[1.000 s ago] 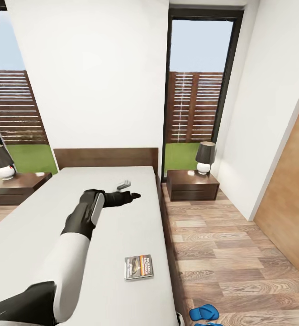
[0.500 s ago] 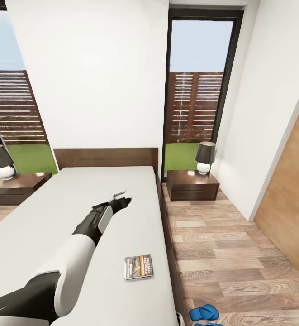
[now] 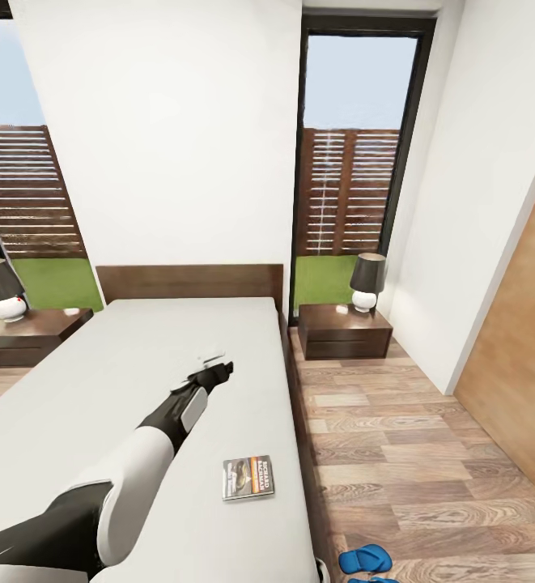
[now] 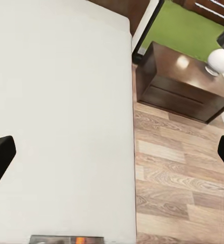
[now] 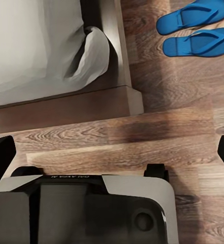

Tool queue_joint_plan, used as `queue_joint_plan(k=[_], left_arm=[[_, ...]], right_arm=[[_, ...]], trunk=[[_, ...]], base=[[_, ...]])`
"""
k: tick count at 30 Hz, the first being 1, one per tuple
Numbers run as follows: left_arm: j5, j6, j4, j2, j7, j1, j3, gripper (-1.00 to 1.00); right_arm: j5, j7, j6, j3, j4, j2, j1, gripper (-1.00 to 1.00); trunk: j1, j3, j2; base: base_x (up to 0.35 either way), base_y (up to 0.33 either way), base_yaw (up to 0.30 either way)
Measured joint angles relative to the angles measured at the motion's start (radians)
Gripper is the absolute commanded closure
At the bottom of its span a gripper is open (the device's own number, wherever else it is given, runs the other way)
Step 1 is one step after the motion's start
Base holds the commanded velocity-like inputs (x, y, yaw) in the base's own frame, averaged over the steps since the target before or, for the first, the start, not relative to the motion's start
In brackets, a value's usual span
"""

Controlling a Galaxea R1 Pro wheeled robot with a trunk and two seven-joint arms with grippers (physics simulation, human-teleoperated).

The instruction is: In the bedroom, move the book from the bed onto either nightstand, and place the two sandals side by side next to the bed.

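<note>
The book (image 3: 248, 477) lies flat on the white mattress of the bed (image 3: 137, 356), near its right edge; its top edge shows in the left wrist view as the book (image 4: 66, 239). My left gripper (image 3: 216, 366) hovers over the mattress, beyond the book, open and empty, with its fingertips (image 4: 0, 158) far apart. Both blue sandals (image 3: 365, 559) lie side by side on the floor by the bed's foot corner. My right gripper (image 5: 112, 152) is open and empty above the floor, apart from the sandals (image 5: 193, 18).
A nightstand (image 3: 344, 330) with a dark-shaded lamp (image 3: 367, 282) stands right of the headboard, also seen as the nightstand (image 4: 185, 84). A second nightstand (image 3: 24, 332) stands at the left. A wooden door (image 3: 518, 364) lines the right wall. My base (image 5: 81, 208) is near the bed frame.
My left arm has straightened and its gripper has dropped and drawn back slightly over the mattress toward the book. The book and sandals have not moved.
</note>
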Motion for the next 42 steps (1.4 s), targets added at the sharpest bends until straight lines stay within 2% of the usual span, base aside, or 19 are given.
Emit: queue_joint_plan(k=[7, 16, 22, 27, 42], left_arm=[[0.000, 0.000, 0.048, 0.000, -0.002, 0.000, 0.000, -1.00], [-0.001, 0.002, 0.055, 0.000, -0.003, -0.001, 0.001, -1.00], [-0.001, 0.002, 0.055, 0.000, -0.005, -0.001, 0.001, -1.00], [-0.001, 0.002, 0.055, 0.000, -0.005, -0.001, 0.001, -1.00], [-0.001, 0.006, 0.056, 0.000, -0.006, -0.001, 0.000, -1.00]], right_arm=[[0.000, 0.001, 0.001, 0.000, 0.000, 0.000, 0.000, -1.00], [0.000, 0.006, 0.001, -0.001, 0.000, 0.001, 0.000, -1.00], [-0.001, 0.007, 0.003, -0.004, 0.000, -0.004, 0.000, -1.00], [-0.003, 0.005, 0.003, -0.004, 0.000, -0.018, 0.000, -1.00], [-0.003, 0.005, 0.003, -0.003, 0.000, -0.020, 0.000, -1.00]], trunk=[[0.000, 0.000, 0.000], [0.000, -0.002, 0.000], [0.000, -0.010, 0.000], [0.000, -0.018, 0.000], [0.000, -0.041, 0.000]], base=[[0.000, 0.000, 0.000], [0.000, 0.000, 0.000], [0.000, 0.000, 0.026], [0.000, 0.000, 0.059], [0.000, 0.000, 0.062]])
